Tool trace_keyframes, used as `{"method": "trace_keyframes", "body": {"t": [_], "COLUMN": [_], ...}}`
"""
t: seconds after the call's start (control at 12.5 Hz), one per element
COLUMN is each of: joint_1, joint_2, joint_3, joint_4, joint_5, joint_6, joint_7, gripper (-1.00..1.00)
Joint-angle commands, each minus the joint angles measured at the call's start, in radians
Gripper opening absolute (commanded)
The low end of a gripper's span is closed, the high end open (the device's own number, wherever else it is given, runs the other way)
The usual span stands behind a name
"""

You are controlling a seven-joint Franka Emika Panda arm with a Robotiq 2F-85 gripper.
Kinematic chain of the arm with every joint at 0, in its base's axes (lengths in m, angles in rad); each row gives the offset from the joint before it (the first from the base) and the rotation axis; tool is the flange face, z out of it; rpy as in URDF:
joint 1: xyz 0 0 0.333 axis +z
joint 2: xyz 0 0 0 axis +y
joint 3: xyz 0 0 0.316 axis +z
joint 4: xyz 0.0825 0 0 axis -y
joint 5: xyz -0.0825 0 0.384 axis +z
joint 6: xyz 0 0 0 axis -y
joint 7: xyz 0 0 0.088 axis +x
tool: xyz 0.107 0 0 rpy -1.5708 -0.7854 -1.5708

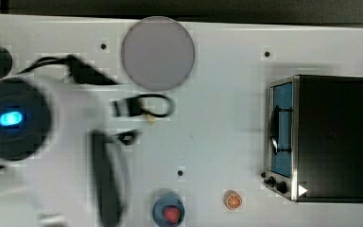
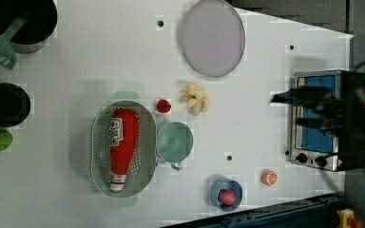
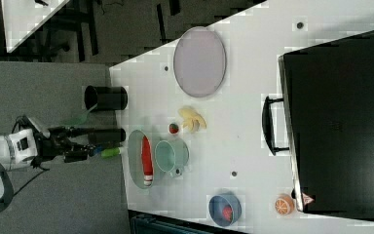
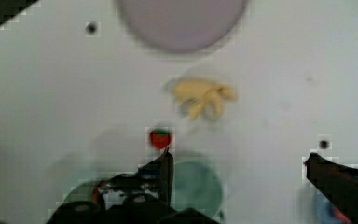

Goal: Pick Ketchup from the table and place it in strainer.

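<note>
White tabletop (image 2: 100,57) carries all the things, and dark floor shows past its edges. Nearest to the camera in the wrist view, the gripper (image 4: 237,172) has its two black fingers (image 4: 165,170) standing wide apart with nothing between them. Just under it in the wrist view are the pale green cup (image 4: 196,184) and the small strawberry (image 4: 160,138), then the yellow banana bunch (image 4: 204,97), and farthest the round grey plate (image 4: 182,21). The ketchup (image 2: 121,147) is not in the hand: in the left view the red bottle lies on its side inside the strainer (image 2: 100,156), its white cap toward the left view's bottom. The strainer touches the cup (image 2: 174,141) on the left view's right. In the right view the gripper (image 3: 83,144) hangs high and well apart from the ketchup (image 3: 146,160), which rests in the strainer (image 3: 134,165) on the table. Other things in the left view: a blue bowl (image 2: 226,194) with a red fruit inside, an orange slice (image 2: 269,177), a toaster oven (image 2: 316,118), a black pot (image 2: 21,21) with a green spatula (image 2: 0,47), and a lime (image 2: 1,140).
</note>
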Motion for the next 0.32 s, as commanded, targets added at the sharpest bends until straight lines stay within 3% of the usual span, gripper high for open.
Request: {"method": "trace_keyframes", "body": {"t": [0.08, 0.32], "joint_1": [-0.044, -0.046], "joint_2": [-0.004, -0.029], "joint_3": [-0.160, -0.295], "joint_4": [0.015, 0.016], "joint_5": [0.013, 0.005], "joint_6": [-0.058, -0.057], "joint_7": [-0.110, -0.110], "gripper": [1.00, 1.00]}}
